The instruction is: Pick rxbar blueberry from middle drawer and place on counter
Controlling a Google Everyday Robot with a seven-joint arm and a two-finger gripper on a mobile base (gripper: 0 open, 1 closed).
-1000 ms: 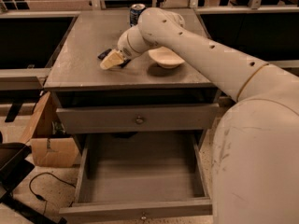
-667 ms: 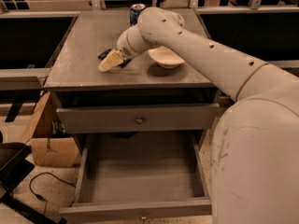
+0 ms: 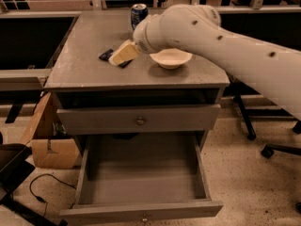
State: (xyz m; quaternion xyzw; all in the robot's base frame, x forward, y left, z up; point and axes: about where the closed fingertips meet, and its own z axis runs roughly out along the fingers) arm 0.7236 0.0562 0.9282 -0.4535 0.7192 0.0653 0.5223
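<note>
The rxbar blueberry (image 3: 106, 55) is a small dark flat bar lying on the counter (image 3: 84, 65), left of centre. My gripper (image 3: 123, 54) is right over it and covers its middle, so dark ends show on both sides. The arm reaches in from the right. The middle drawer (image 3: 141, 182) is pulled out at the bottom of the cabinet, and its plain grey inside shows nothing in it.
A pale bowl (image 3: 170, 58) sits on the counter just right of the gripper. An upright blue soda can (image 3: 138, 14) stands at the back. The drawer above (image 3: 139, 119) is shut. A cardboard box (image 3: 51, 145) and a cable (image 3: 42, 187) lie on the floor to the left, and chair bases (image 3: 277, 149) stand to the right.
My gripper has shifted slightly right and up over the bar. The bar has stayed in place on the counter. The bulky arm section no longer fills the lower right.
</note>
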